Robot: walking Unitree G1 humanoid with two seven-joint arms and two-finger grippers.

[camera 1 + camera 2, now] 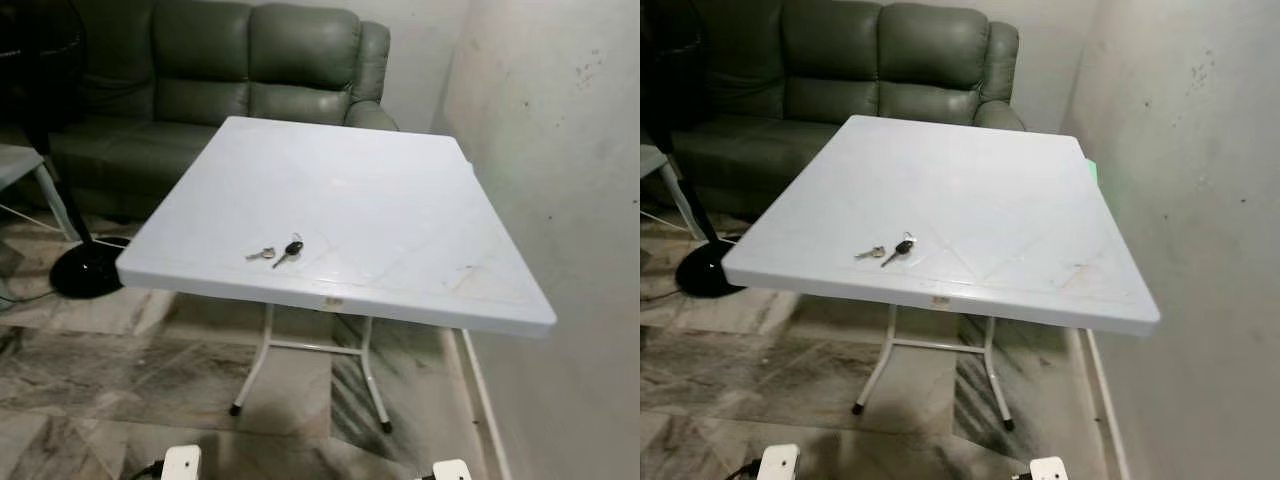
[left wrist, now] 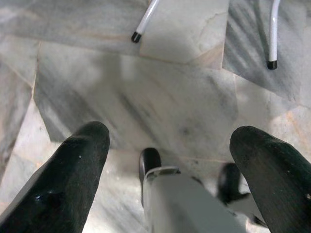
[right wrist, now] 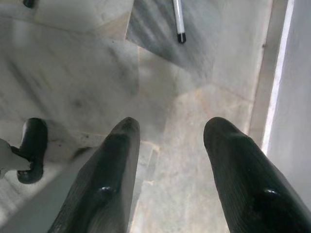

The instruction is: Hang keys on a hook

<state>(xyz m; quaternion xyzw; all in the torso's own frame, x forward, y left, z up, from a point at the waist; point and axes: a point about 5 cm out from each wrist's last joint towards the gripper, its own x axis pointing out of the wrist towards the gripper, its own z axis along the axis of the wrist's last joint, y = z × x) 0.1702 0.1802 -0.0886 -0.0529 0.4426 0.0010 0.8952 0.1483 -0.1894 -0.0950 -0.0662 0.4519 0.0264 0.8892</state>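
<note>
1. We see the keys (image 1: 278,252) on the white table (image 1: 400,220), near its front edge, at 11 o'clock from us.
2. Their long axis points toward 2 o'clock.
3. Left gripper (image 2: 170,160) and right gripper (image 3: 167,160) hang low over the floor, both spread wide and empty; the left is nearer.

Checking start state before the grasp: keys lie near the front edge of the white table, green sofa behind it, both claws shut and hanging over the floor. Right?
One error: the claws are not shut. The left claw and right claw both hang with fingers spread apart over the marble floor, as each wrist view shows. The rest holds: keys near the front edge of the white table, green sofa behind.
</note>
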